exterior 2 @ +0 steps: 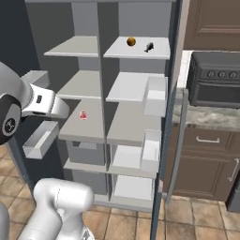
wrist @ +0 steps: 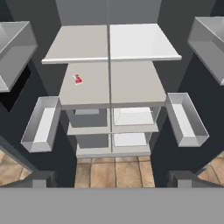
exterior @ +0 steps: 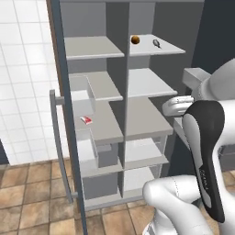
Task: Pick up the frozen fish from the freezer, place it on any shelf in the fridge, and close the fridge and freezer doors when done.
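One frozen fish [exterior: 156, 43] — top shelf [exterior: 165, 49]

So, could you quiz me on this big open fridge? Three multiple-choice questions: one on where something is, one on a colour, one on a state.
1. Where does the fish lie?
A. on the floor
B. on the top shelf of the right-hand compartment
C. in a door bin

2. What colour is the ball beside it?
A. green
B. blue
C. orange-brown

3. How do the two doors stand?
A. both open
B. both shut
C. one shut

Answers: B, the fish rests on the top shelf; C, the ball is orange-brown; A, the doors are swung wide, all shelves exposed.
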Available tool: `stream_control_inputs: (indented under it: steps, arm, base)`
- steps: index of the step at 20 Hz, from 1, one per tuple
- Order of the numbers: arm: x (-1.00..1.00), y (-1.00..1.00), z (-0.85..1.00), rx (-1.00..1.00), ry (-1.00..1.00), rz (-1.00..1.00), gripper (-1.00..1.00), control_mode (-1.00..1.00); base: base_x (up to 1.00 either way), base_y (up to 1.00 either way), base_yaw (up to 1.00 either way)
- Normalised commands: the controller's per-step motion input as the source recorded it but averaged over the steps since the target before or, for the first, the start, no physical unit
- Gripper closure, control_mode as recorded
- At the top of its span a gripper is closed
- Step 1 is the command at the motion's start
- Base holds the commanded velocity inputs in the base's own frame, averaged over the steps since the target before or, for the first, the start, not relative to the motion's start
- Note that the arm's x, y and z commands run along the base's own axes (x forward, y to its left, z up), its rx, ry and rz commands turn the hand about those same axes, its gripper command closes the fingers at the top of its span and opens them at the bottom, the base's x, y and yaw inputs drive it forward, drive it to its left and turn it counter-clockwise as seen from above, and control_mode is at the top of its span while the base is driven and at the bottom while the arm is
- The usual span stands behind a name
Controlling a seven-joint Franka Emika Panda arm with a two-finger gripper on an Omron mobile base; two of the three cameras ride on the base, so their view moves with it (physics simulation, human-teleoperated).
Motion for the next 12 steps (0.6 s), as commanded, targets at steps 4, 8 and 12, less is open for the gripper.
stream_control_inputs:
  steps: [4,8,12]
  arm:
    - [0.00,0.00,0.00,0.00,0.00,0.00,-1.00,1.00]
    - [0.00,0.00,0.00,0.00,0.00,0.00,-1.00,1.00]
    - [-0.06,0.00,0.00,0.00,0.00,0.00,-1.00,-1.00]
  base:
    - [-0.39,0.00,0.00]
    - [-0.26,0.00,0.00]
    - [-0.11,0.00,0.00]
